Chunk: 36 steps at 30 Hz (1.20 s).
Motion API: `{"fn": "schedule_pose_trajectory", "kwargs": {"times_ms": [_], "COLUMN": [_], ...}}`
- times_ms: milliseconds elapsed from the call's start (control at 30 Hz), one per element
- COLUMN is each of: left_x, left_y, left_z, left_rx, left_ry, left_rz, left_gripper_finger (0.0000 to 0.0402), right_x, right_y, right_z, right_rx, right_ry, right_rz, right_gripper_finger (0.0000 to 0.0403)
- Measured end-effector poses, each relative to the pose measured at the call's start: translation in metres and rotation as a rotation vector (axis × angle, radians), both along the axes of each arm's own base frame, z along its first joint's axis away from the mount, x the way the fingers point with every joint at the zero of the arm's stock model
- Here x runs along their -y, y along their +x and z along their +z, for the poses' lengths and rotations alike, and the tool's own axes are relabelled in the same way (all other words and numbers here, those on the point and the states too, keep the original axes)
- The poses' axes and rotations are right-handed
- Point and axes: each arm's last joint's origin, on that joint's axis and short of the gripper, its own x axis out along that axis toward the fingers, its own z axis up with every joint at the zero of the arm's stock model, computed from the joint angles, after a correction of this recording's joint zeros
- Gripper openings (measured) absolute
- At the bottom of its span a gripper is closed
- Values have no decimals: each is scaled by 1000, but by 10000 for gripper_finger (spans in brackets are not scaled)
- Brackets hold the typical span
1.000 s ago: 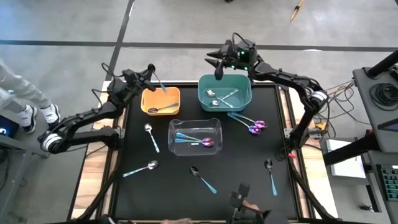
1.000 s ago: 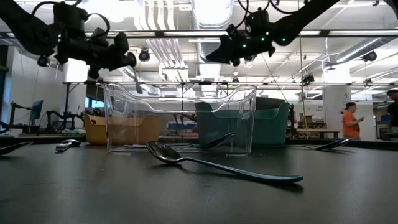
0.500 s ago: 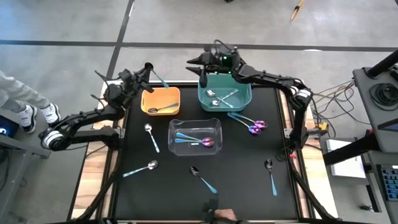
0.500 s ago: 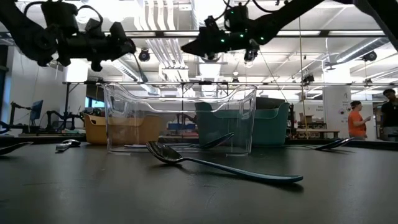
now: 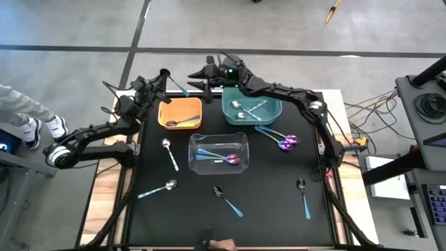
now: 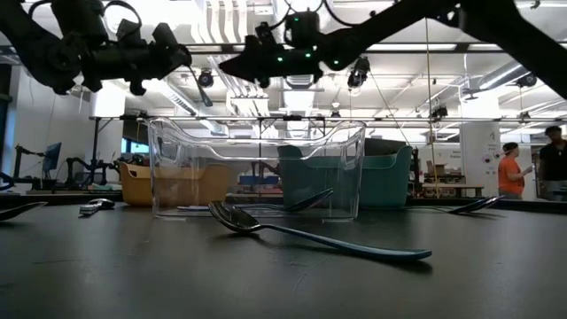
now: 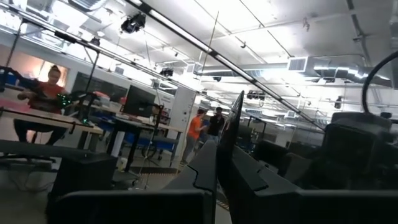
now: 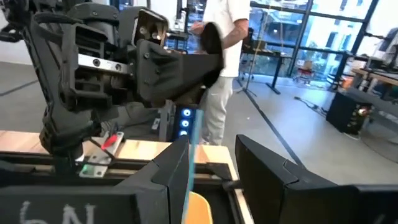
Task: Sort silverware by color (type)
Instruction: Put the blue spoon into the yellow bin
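A: Where are the arms?

B: Both are raised over the desk's far edge. The left gripper (image 5: pixel 167 75) is pinched tight on a teal-handled spoon (image 5: pixel 178 87), held in the air above the far rim of the orange bin (image 5: pixel 180 112). The right gripper (image 5: pixel 197 79) has reached across from the right and hovers just beside it, jaws partly apart; in the right wrist view the spoon's handle (image 8: pixel 193 149) stands between its fingers (image 8: pixel 163 171), but I cannot tell whether they touch it.

A: And the rest of the silverware?

B: 1 dark-bowled spoon (image 5: pixel 180 123) lies in the orange bin. The teal bin (image 5: pixel 251 102) by the far edge holds several silver spoons (image 5: pixel 247 110). The clear bin (image 5: pixel 219 153) in the middle of the desk holds purple-bowled spoons (image 5: pixel 221 157). 2 more purple spoons (image 5: pixel 279 138) lie on the desk right of it. 2 silver spoons (image 5: pixel 169 153) lie toward the left edge, the second (image 5: pixel 157 188) nearer the front. 2 dark spoons lie near the front edge, 1 (image 5: pixel 227 199) in the middle and 1 (image 5: pixel 304 196) toward the right.
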Motion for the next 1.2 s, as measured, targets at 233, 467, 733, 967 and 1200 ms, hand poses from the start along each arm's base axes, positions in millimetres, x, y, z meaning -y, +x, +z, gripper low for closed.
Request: {"fn": "schedule_pose_trajectory", "kwargs": {"times_ms": [233, 467, 733, 967, 1200], "left_x": [0, 1, 1, 0, -2], "left_y": [0, -1, 1, 5, 7], "left_z": [0, 3, 1, -1, -3], "left_rx": [-69, -111, -122, -100, -79], "left_ry": [55, 134, 147, 156, 139], "left_rz": [56, 86, 38, -9, -26], "left_gripper_finger": [0, 0, 0, 0, 0], "right_x": [0, -3, -9, -12, -11], "right_y": [23, 39, 47, 54, 54], "right_z": [3, -1, -1, -12, -11], "right_rx": [-30, -55, -42, -69, -63], "right_ry": [1, -22, -51, -83, -86], "right_rz": [-18, -72, -71, -106, -109], "right_gripper_finger": [123, 123, 123, 123, 113]}}
